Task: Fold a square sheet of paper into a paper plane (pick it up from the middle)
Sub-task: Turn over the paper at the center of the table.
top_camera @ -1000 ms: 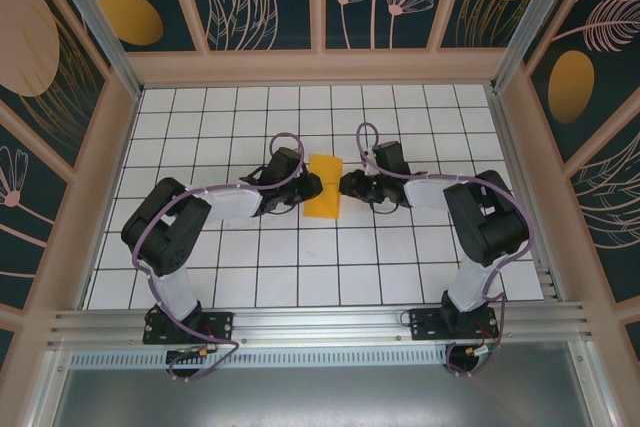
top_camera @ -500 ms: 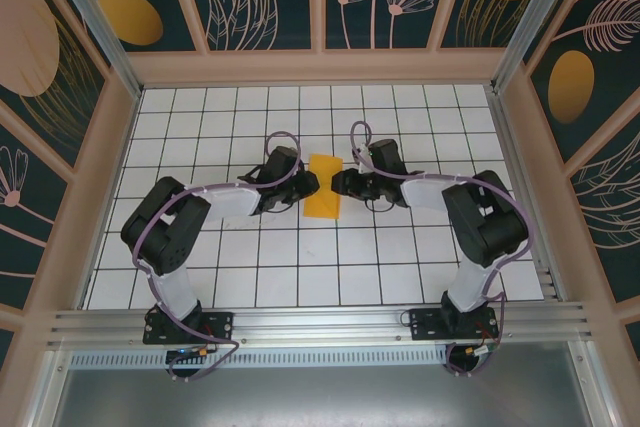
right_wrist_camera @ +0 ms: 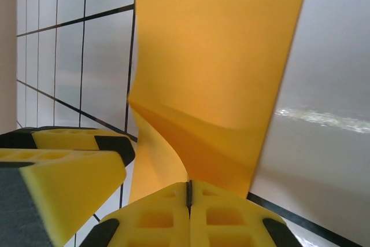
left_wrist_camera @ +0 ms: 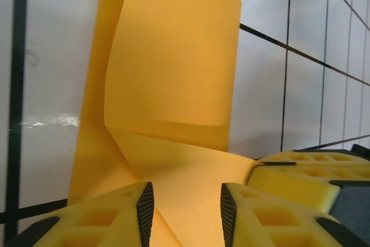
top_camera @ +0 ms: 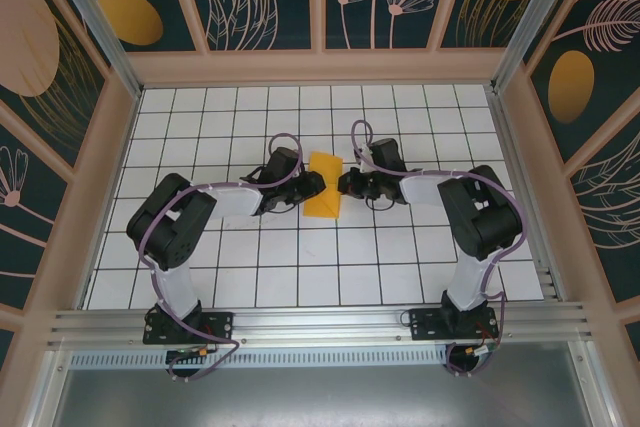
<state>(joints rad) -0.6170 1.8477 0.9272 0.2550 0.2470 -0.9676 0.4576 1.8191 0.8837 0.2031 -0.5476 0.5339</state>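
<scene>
The orange-yellow sheet of paper (top_camera: 323, 190) lies near the middle of the white gridded tabletop (top_camera: 300, 267), folded into a narrow strip that runs away from the arms' bases. The 2 arms reach in from either side, so the left gripper (top_camera: 311, 186) and the right gripper (top_camera: 346, 184) face each other across the strip, one at each long edge.

From the left wrist camera, the sheet of paper (left_wrist_camera: 173, 73) is partly raised off the tabletop: one layer stands up and curves over, with a soft crease across it, while another layer lies flat beneath. The left gripper (left_wrist_camera: 188, 212) has its jaws apart – a clear gap shows between the 2 yellow fingers (left_wrist_camera: 110, 224), and the paper passes through that gap without being pinched. Just beside them at the right edge sits a yellow finger of the other arm.

From the right wrist camera, the right gripper (right_wrist_camera: 189, 212) has its jaws pressed together, only a thin dark seam left between the yellow pads (right_wrist_camera: 156, 218). The lifted fold of the sheet of paper (right_wrist_camera: 219, 56) runs straight down into that seam, so the jaws look clamped on the paper's edge – the layer bends upward from that point. A yellow finger of the left arm lies close by at the lower left.
</scene>
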